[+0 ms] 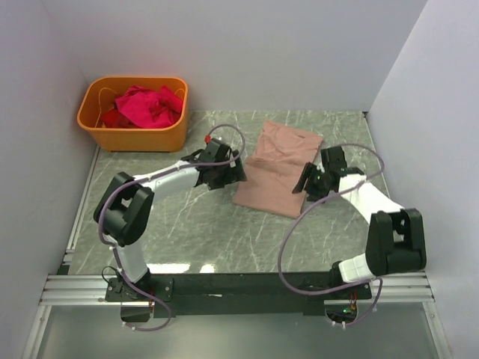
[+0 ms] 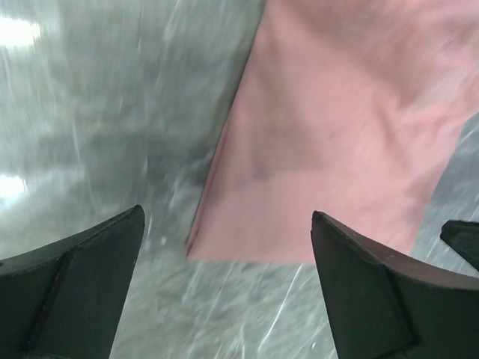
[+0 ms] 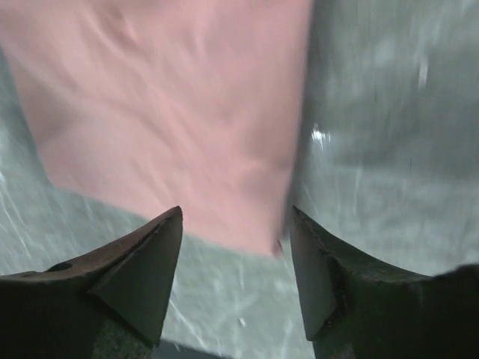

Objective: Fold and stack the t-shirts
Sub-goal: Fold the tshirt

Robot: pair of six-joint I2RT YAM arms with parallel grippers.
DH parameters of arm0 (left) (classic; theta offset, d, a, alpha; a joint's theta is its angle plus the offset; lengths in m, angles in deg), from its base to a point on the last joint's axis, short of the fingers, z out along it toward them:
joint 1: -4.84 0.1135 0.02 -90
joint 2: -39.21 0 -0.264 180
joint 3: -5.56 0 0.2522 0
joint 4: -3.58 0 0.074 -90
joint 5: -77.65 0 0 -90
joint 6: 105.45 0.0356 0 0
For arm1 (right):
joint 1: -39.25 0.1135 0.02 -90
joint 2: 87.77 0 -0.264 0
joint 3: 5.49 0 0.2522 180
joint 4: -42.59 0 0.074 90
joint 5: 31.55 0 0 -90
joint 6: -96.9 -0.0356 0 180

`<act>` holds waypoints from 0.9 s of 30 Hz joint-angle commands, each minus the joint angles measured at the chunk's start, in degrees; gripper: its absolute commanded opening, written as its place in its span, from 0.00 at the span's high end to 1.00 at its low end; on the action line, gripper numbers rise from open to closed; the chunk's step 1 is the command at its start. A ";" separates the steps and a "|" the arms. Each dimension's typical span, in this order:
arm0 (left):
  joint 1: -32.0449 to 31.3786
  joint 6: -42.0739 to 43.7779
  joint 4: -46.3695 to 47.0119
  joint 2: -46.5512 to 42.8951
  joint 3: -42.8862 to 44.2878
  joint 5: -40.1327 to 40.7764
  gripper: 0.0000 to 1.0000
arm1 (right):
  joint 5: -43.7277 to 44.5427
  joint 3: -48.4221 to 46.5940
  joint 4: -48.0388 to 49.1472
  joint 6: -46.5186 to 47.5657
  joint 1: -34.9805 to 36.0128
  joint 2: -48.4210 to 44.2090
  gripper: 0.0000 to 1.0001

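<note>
While both wrist views are smeared by blur, the overhead view is sharp enough to place things. Dusty pink-tan t-shirt (image 1: 278,168) lies folded into a flat oblong on the tabletop (image 1: 187,232), about mid-depth and a little right of centre, its long axis tilted toward the far right corner. No print or text can be made out on the face that shows; the number of layers in the fold cannot be told.

Left end effector (image 1: 239,173) sits at the shirt's left edge, jaws spread wide with nothing between them. In its own view (image 2: 227,215) the near left corner of the shirt (image 2: 329,142) lies flat below the gap. The fingertips (image 2: 112,247) are held clear of the tabletop. A dark shape (image 2: 462,241) at the right margin is cut off and not identifiable.

Right end effector (image 1: 308,184) sits at the shirt's right edge, jaws parted and gripping nothing. Its own view (image 3: 236,217) shows the cloth (image 3: 172,112) lying loose beneath.

Orange tub (image 1: 133,139) stands in the far left corner. Magenta t-shirts (image 1: 150,106) are heaped inside, crumpled; the tub wall hides their lower parts, so no count is possible
</note>
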 commanded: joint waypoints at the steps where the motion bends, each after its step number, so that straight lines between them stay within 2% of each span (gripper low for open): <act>1: -1.10 -2.13 4.19 -2.58 -4.57 -3.42 0.03 | -3.84 5.51 0.44 0.65 0.44 -5.12 0.35; 5: -2.41 -3.18 2.08 -0.92 -5.19 -1.49 0.16 | -7.54 10.61 2.71 -0.05 0.53 -6.10 0.48; 8: -3.03 -4.15 1.38 0.05 -5.46 0.53 0.24 | -10.18 12.55 4.21 -0.49 0.61 -5.22 0.53; 11: -3.21 -4.42 2.16 0.67 -5.99 0.27 0.36 | -9.66 13.43 4.83 -0.58 0.61 -4.43 0.55; 18: -4.70 -5.03 0.77 3.04 -5.37 0.53 0.53 | -10.36 15.27 6.76 -1.11 0.70 -1.80 0.58; 22: -4.70 -5.38 0.41 3.75 -5.63 0.53 0.65 | -9.23 15.89 8.08 -1.37 0.79 -1.18 0.64; 23: -4.70 -5.04 0.67 3.92 -5.63 0.53 0.69 | -9.05 15.98 8.34 -1.29 0.70 -1.09 0.68; 24: -4.70 -4.95 0.93 4.27 -5.55 0.53 0.85 | -8.87 15.98 8.35 -1.29 0.70 -0.83 0.71; 25: -4.70 -4.77 1.37 4.45 -5.20 0.53 0.93 | -9.13 15.89 8.52 -1.20 0.70 -0.82 0.75; 26: -4.70 -4.42 1.38 4.62 -5.11 0.53 0.99 | -9.31 15.98 8.70 -1.02 0.70 -0.91 0.83; 27: -4.79 -4.42 1.29 4.71 -5.02 0.53 0.99 | -9.31 16.06 8.78 -0.85 0.79 -1.00 0.86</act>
